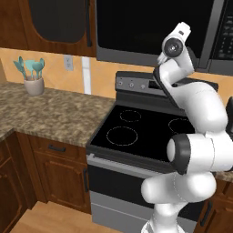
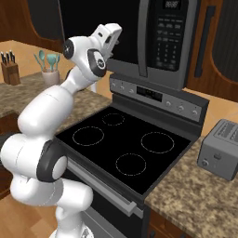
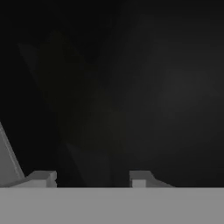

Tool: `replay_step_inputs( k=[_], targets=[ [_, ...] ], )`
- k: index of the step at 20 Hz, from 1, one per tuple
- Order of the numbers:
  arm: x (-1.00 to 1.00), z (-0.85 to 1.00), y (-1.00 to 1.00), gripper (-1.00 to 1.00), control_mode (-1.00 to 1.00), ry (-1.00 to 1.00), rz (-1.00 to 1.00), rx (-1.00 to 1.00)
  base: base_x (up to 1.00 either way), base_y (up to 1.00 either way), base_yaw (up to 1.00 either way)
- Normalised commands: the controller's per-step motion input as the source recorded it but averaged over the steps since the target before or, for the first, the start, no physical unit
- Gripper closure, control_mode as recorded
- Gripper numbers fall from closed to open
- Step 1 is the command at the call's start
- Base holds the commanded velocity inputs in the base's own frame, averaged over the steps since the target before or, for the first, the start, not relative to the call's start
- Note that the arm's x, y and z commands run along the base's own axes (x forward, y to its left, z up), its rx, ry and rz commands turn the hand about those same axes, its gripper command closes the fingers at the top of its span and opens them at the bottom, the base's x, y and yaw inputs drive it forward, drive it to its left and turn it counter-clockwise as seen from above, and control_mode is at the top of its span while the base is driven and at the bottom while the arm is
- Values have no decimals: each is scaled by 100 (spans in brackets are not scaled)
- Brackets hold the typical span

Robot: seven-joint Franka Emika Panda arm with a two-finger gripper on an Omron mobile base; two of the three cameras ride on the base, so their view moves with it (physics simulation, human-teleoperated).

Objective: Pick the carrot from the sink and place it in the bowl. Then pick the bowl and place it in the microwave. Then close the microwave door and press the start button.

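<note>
My claw (image 2: pixel 113 33) was raised at the closed black glass-windowed microwave door (image 1: pixel 152 27), facing dark glass. The black button panel (image 2: pixel 168 39) lay to the claw's right, across the grey vertical handle (image 2: pixel 143 37). Claw state: can't tell, probably holding nothing. One microwave, one door. No carrot or bowl visible.

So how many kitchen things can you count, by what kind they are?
Microwave: 1
Stove: 1
Toaster: 1
Knife block: 1
Utensil cup: 1
Total: 5
</note>
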Motion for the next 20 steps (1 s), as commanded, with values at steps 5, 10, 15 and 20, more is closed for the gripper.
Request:
replay_step_inputs(
  k=[5, 10, 15, 20],
  targets=[
    [72, -14, -29, -100, -100, 0, 0, 0, 0, 0, 0],
    [74, -28, -12, -100, -100, 4, 1, 5, 0, 0, 0],
    [-13, -10, 13, -100, -100, -1, 1, 17, 0, 0, 0],
    [-77, 0, 35, -100, -100, -9, -19, 30, 0, 0, 0]
  ],
)
